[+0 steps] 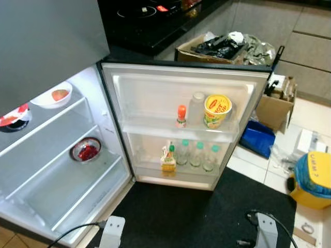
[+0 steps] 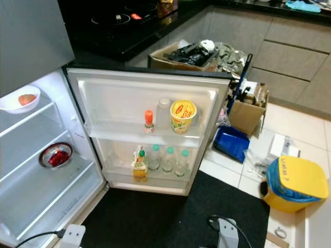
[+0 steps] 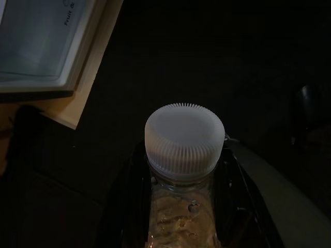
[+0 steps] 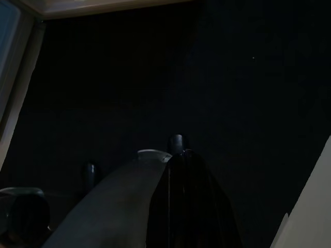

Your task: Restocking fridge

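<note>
While the left gripper (image 3: pixel 181 206) clamps a bottle (image 3: pixel 182 155), carrying is underway — next, reach the door shelf (image 1: pixel 178 132), centre frame; right fingers unclear.

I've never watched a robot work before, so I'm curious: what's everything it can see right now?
Fridge door: one, white, swung open.
Orange-capped bottle: one, upper door shelf.
Yellow tub: one, upper door shelf, beside a pale bottle.
Green-capped bottles: three, clear, lower door shelf.
Yellow pack: one, lower door shelf.
White bowl: one, top fridge shelf.
Bowl of red food: one, middle shelf.
Cardboard boxes: two, brown, behind the door.
Blue tray: one, on floor tiles.
Yellow bin: one, blue liner, floor.
Black mat: one, before the fridge.
White-capped bottle: one, clear, in left gripper.
Right gripper: black, hanging over the mat.
</note>
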Available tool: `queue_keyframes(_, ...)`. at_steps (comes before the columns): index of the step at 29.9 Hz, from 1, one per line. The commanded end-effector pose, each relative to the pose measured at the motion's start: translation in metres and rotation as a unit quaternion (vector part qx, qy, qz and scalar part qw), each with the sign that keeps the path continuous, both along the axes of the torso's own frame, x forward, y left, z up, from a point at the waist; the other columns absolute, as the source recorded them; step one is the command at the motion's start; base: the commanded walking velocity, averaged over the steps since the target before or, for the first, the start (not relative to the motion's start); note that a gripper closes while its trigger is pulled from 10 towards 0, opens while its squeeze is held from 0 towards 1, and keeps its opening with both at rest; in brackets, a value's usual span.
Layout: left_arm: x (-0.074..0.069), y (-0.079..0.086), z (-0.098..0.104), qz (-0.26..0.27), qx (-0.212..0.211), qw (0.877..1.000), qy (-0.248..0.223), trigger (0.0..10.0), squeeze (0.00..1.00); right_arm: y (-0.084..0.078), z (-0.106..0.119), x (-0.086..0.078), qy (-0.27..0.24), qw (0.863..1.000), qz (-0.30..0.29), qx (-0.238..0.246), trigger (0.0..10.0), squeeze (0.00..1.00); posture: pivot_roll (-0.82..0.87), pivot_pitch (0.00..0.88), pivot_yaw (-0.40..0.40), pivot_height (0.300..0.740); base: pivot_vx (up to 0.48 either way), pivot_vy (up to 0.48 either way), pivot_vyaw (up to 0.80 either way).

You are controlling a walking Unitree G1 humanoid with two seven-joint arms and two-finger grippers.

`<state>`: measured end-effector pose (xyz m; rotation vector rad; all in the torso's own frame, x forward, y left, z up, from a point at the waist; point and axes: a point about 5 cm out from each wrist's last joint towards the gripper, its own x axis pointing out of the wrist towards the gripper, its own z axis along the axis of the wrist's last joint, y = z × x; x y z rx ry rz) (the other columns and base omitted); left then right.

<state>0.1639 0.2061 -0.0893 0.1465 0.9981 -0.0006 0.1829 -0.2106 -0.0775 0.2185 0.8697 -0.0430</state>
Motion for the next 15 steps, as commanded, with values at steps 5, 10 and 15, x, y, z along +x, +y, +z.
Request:
queue_keyframes(5, -0.006, 0.000, -0.003, -0.006, -0.011, 1.000, 0.013, 10.0, 0.00, 0.004, -0.005, -0.008, 0.019, 1.000, 0.014, -0.003, 10.0, 0.00, -0.08, 0.099, -0.018, 0.740, 0.241, 0.000, 0.00)
queue_keyframes(10, -0.006, 0.000, -0.002, -0.003, -0.007, 1.000, 0.012, 10.0, 0.00, 0.000, -0.011, -0.022, 0.046, 0.999, 0.021, -0.018, 10.0, 0.00, -0.08, 0.099, -0.018, 0.740, 0.393, 0.000, 0.00)
queue_keyframes(15, -0.006, 0.000, -0.002, -0.004, -0.009, 1.000, 0.012, 10.0, 0.00, -0.002, -0.015, -0.033, 0.062, 0.998, 0.018, -0.020, 10.0, 0.00, -0.08, 0.099, -0.018, 0.740, 0.387, 0.000, 0.00)
